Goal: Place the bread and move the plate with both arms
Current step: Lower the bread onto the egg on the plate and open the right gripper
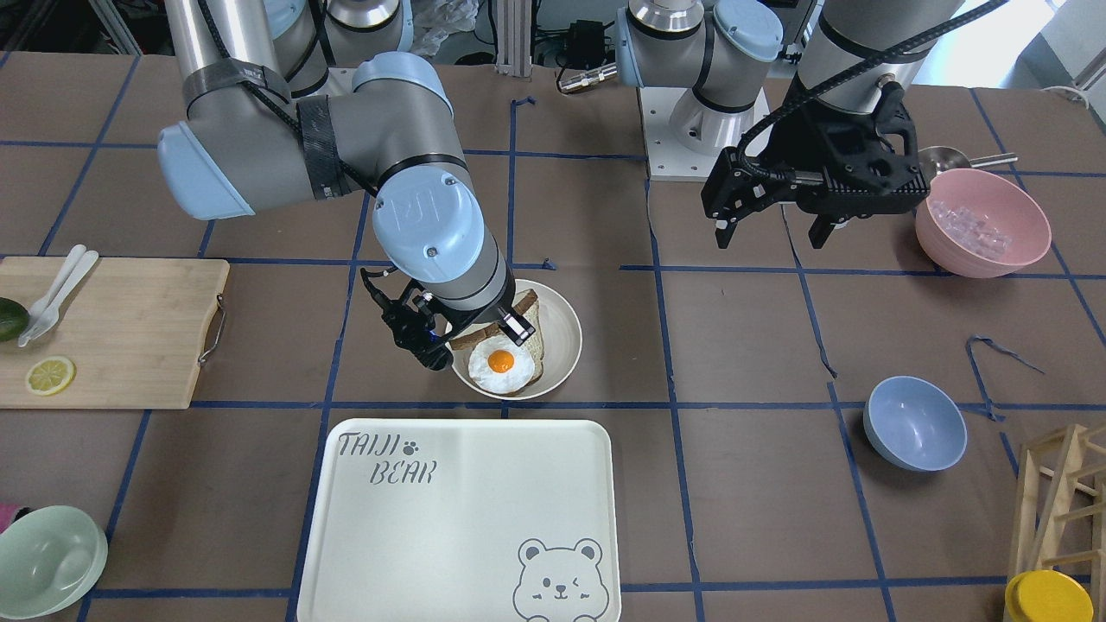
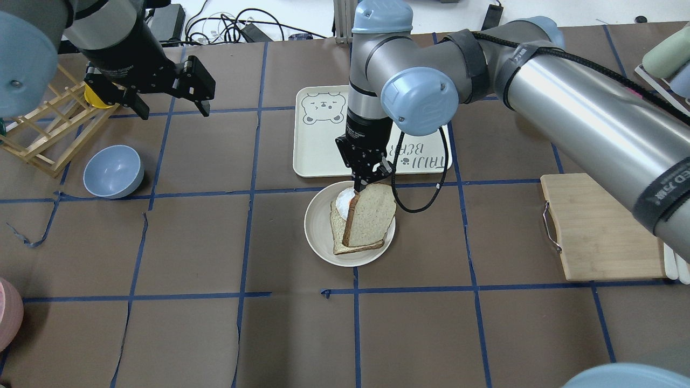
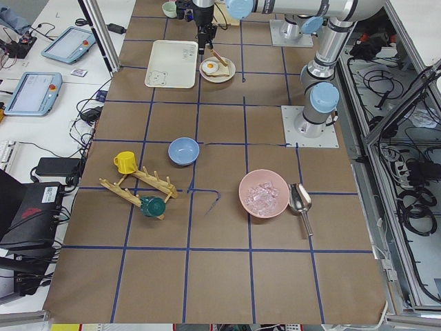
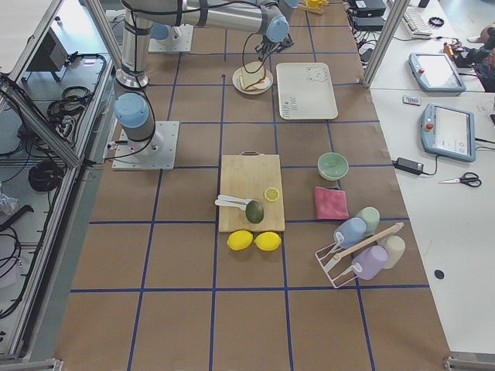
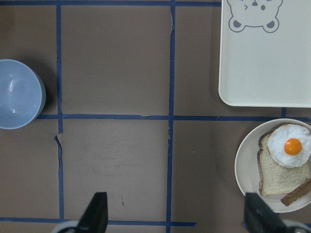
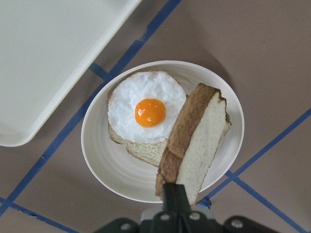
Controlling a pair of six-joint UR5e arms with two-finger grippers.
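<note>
My right gripper (image 2: 360,186) pinches the bread (image 2: 371,214) by its edge, tilted above the plate (image 2: 318,237). If I release crooked, it may slide off the egg (image 6: 146,109). Left gripper (image 2: 173,111) is spread, well left.

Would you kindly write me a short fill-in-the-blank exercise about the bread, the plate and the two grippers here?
1. The right gripper is ___ on the bread, held tilted over the plate.
2. The smaller slice on the plate is topped with a fried ___.
3. The left gripper is ___ and holds nothing.
4. The tray bears a drawing of a ___.
Missing words: shut; egg; open; bear.
</note>
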